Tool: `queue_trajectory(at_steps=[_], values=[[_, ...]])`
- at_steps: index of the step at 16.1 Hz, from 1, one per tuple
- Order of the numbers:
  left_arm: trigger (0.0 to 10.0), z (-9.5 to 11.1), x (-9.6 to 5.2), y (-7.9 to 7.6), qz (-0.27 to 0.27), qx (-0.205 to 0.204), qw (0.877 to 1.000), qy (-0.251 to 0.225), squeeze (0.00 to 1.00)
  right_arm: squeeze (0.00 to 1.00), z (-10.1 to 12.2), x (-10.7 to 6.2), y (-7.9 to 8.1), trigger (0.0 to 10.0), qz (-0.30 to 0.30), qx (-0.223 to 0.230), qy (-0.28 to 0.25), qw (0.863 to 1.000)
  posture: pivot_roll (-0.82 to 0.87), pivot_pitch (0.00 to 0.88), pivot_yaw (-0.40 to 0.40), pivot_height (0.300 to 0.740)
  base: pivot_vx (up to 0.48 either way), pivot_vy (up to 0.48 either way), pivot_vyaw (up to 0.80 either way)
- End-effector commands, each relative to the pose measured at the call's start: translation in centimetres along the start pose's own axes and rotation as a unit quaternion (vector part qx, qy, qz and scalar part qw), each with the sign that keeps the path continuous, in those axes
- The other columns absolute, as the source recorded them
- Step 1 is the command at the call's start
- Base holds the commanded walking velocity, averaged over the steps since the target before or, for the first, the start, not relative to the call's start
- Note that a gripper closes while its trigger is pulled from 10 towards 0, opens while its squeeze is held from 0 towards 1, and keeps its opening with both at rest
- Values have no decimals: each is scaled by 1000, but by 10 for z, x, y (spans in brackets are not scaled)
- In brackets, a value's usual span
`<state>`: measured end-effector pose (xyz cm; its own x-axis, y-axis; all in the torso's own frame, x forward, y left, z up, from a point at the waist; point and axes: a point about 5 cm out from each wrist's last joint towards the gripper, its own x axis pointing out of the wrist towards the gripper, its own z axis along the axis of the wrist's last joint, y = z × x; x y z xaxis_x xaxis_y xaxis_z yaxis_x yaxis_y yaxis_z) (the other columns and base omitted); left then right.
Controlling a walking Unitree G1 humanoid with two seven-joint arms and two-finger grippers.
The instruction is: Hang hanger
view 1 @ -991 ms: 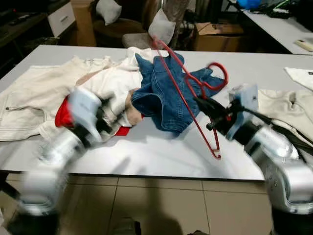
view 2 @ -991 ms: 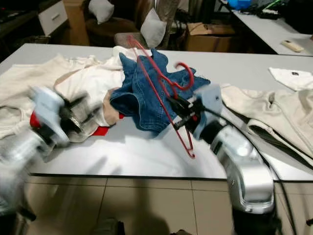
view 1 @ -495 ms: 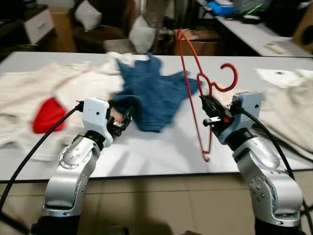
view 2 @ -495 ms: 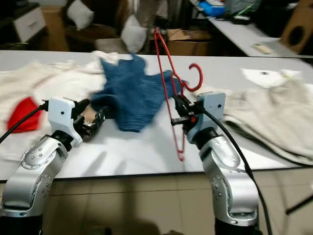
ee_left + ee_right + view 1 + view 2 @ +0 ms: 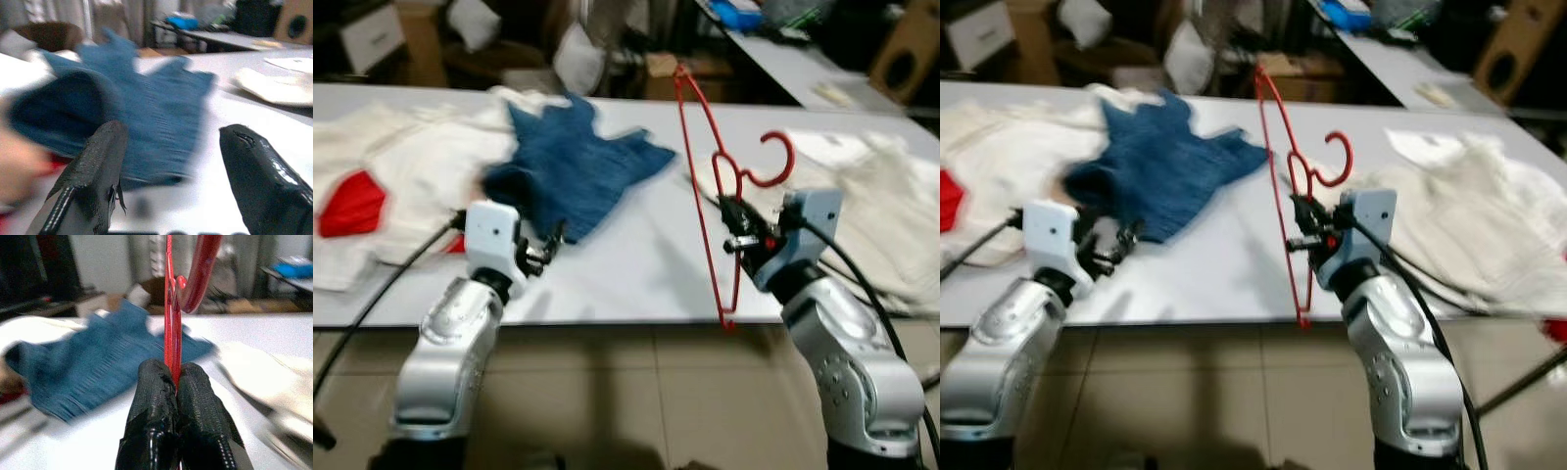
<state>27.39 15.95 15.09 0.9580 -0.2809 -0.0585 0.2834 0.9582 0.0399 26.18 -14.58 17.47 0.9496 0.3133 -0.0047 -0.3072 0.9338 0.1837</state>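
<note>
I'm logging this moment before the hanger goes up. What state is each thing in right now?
Red wire hanger: lifted off the table, held edge-on, hook at the side.
Right tool: shut on the hanger's wire.
Left tool: open, holding nothing, low over the table edge.
Blue denim garment: crumpled on the white table.
Cream garments: lying spread on the table.

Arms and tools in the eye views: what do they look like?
Both arms are silver, rounded metal segments. Each wrist carries a pale blue-white box, with a black cable trailing back. The left tool and right tool each have two long black fingers; red shows at the right wrist.
</note>
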Motion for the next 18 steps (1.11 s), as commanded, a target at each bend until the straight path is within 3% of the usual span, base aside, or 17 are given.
queue_trajectory(at_steps=[1,4,12,18], values=[[10000,2,2,-3,-8,2,1000,-1,180,0,1,0,0,10000,1,3,1,1000,-72,0,-23,705,0,-259,0],[10000,1,7,-13,-31,4,1000,0,180,0,7,0,-2,10000,-6,-10,-15,1000,-84,0,-3,705,0,-255,0],[10000,1,7,-10,-27,11,1000,0,176,0,3,-1,-1,10000,-7,-22,-1,1000,-86,0,-19,705,0,-259,0],[10000,-1,9,-13,-33,7,999,-2,169,0,-1,-10,-9,10000,-20,-37,13,999,-95,0,-6,705,0,-213,-771]])
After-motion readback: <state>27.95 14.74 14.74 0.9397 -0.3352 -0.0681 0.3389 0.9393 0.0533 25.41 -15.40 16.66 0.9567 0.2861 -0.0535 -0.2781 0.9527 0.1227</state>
